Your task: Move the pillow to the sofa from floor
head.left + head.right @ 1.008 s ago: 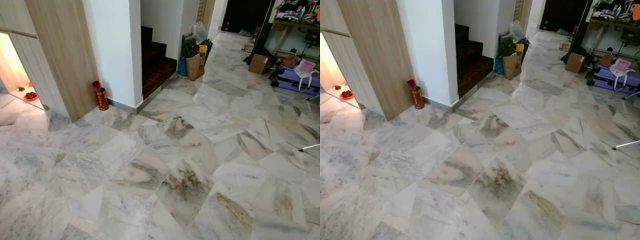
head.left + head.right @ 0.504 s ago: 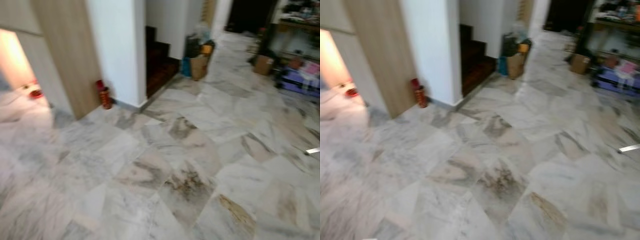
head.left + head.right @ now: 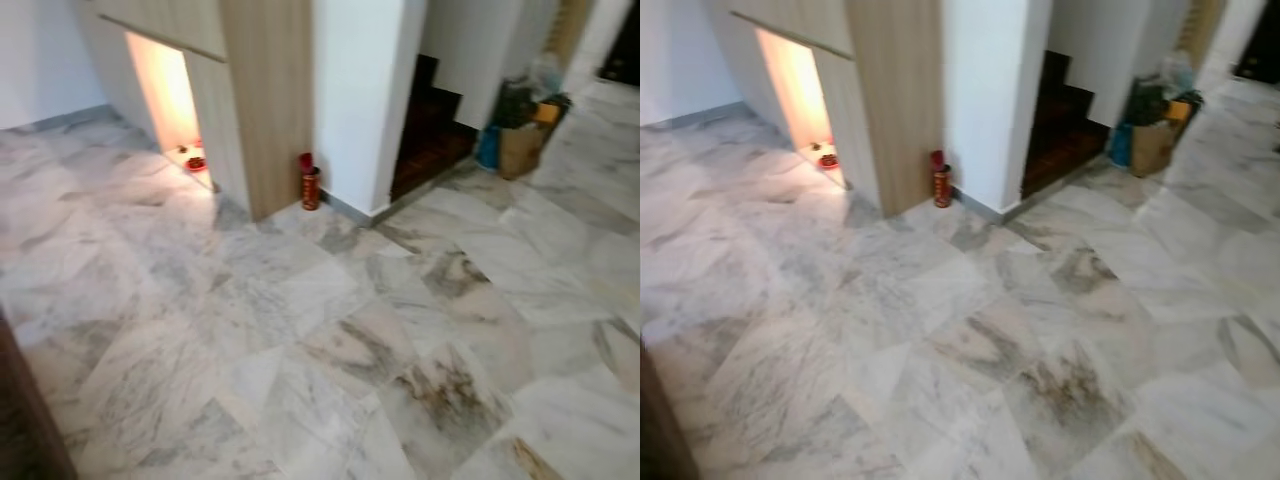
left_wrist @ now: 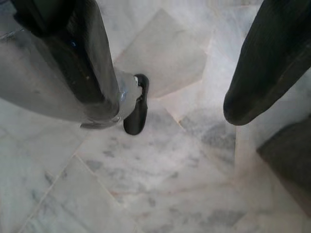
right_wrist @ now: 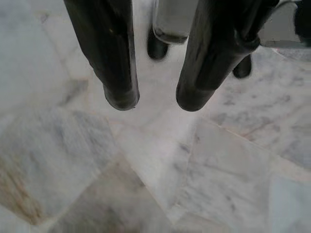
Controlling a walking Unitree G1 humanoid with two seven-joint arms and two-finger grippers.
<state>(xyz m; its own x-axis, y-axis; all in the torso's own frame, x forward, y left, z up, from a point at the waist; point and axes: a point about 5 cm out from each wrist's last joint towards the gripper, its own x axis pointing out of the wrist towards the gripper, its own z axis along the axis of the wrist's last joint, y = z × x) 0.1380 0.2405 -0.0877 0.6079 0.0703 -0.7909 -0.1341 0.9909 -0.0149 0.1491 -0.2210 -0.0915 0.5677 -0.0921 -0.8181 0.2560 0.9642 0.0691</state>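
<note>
While we scan bare marble floor (image 3: 300, 330) from nine to three o'clock, we cannot place the pillow or sofa; left gripper (image 4: 165, 87) and right gripper (image 5: 153, 99) hang with fingers parted, grasping nothing.

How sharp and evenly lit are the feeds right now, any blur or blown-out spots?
Both eye views are softly motion-blurred; the lit alcove beside the wooden panel is blown out. The stairwell is dark. In the wrist views the left gripper and right gripper are near and soft, over evenly lit marble floor.
</note>
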